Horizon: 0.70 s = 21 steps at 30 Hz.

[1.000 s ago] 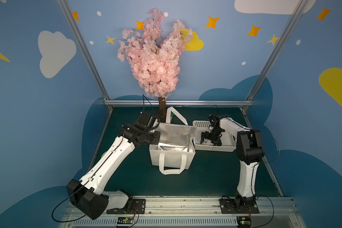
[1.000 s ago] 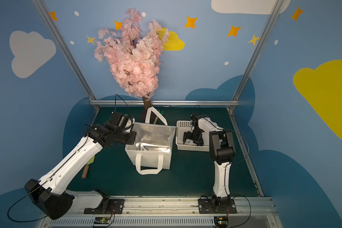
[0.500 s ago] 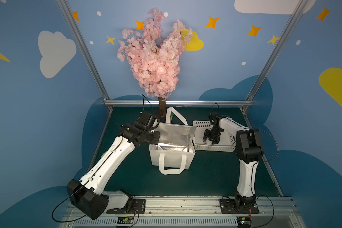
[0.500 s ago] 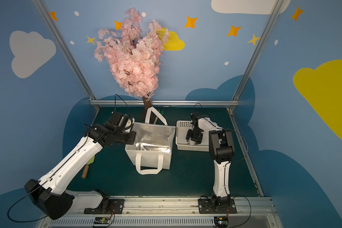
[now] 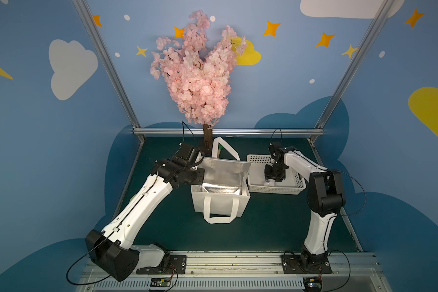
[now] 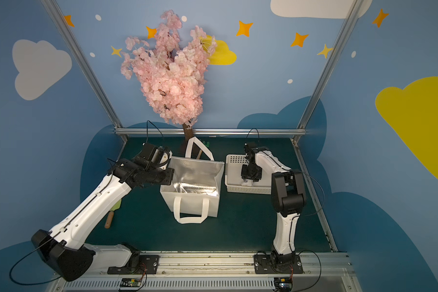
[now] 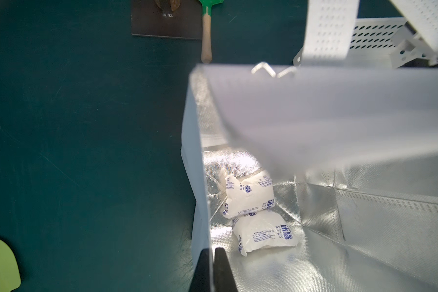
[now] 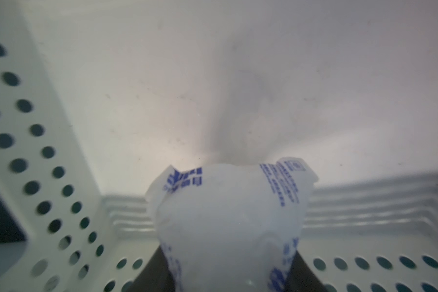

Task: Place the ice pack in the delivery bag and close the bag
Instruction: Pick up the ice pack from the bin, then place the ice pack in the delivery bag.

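The delivery bag (image 5: 220,203) (image 6: 192,206), white with silver lining, stands open mid-table with its flap up. My left gripper (image 5: 199,175) (image 7: 211,268) is shut on the bag's left wall near the rim. Two ice packs (image 7: 249,194) (image 7: 263,232) lie on the bag's foil floor. My right gripper (image 5: 271,180) (image 6: 248,181) (image 8: 228,275) reaches down into the white perforated basket (image 5: 276,189) (image 8: 36,151). It is shut on a white ice pack with blue print (image 8: 228,215) (image 5: 269,182), which bulges between both fingers.
A pink blossom tree (image 5: 197,75) stands behind the bag on a dark base plate (image 7: 162,22). A green-headed tool with a wooden handle (image 7: 206,32) lies by that base. A light green spatula (image 6: 114,211) (image 7: 0,265) lies left of the bag under my left arm.
My right gripper's jaws have closed in from wide open onto the ice pack in the basket. The left arm and the bag have not moved.
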Each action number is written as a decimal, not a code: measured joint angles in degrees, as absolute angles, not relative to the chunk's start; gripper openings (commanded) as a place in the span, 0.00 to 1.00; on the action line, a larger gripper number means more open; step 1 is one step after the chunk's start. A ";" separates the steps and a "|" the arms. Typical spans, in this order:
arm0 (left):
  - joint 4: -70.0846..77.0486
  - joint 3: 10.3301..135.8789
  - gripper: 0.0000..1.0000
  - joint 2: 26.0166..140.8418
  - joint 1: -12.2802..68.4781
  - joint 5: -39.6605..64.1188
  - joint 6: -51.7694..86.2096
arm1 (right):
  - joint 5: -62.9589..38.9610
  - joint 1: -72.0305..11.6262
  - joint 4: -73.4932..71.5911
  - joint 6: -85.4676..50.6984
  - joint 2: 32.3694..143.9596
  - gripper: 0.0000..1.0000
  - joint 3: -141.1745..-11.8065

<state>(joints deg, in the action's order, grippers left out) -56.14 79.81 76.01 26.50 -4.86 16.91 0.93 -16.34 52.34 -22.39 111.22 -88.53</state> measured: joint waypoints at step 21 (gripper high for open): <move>-56.05 79.81 0.03 76.01 26.37 -4.16 16.40 | -15.59 -37.91 50.04 7.46 85.52 0.38 -101.78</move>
<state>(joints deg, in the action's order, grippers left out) -56.05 79.81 76.01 26.37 -4.16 16.40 -15.59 -37.91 50.04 7.46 85.52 -101.78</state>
